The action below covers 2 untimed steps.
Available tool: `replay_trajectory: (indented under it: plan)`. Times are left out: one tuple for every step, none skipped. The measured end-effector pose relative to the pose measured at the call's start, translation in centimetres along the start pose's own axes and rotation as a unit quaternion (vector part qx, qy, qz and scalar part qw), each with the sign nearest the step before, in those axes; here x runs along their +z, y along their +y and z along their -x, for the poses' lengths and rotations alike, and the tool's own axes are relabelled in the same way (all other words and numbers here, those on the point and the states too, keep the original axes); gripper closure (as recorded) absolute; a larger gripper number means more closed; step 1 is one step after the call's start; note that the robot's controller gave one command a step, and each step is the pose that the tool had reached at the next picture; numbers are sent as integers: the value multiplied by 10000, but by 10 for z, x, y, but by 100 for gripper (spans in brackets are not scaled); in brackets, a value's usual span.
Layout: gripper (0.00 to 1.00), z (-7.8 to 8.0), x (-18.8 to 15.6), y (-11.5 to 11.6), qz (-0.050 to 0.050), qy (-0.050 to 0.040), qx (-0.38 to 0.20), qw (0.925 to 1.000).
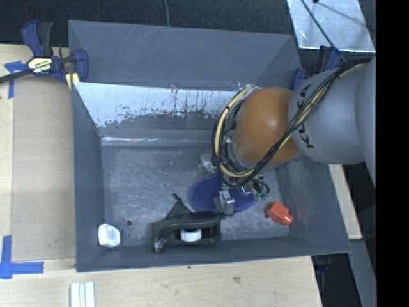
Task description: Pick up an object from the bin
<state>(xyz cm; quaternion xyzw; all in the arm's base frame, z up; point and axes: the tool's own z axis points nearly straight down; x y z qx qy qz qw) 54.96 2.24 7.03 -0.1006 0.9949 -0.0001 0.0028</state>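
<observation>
My gripper (225, 200) hangs low in the middle of the bin, under the arm's orange cover, right over a flat dark blue round thing (202, 196). It seems to touch that thing's right side, though contact is unclear. Just in front of it, against the bin's near wall, lies a black tape dispenser (187, 228) with a white roll in it. A small orange-red block (279, 213) rests to the gripper's right on the bin floor.
A small white thing with a blue mark (108, 235) sits in the front left corner. The arm and its cables cover the bin's right rear part. The left and rear of the floor are bare metal.
</observation>
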Motion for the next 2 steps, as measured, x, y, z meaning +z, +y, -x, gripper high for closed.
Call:
replay_trajectory:
  plan:
    - [100,2,-1,0,1,-22,5,10000]
    - [100,-49,-155,5,-5,-22,62,10000]
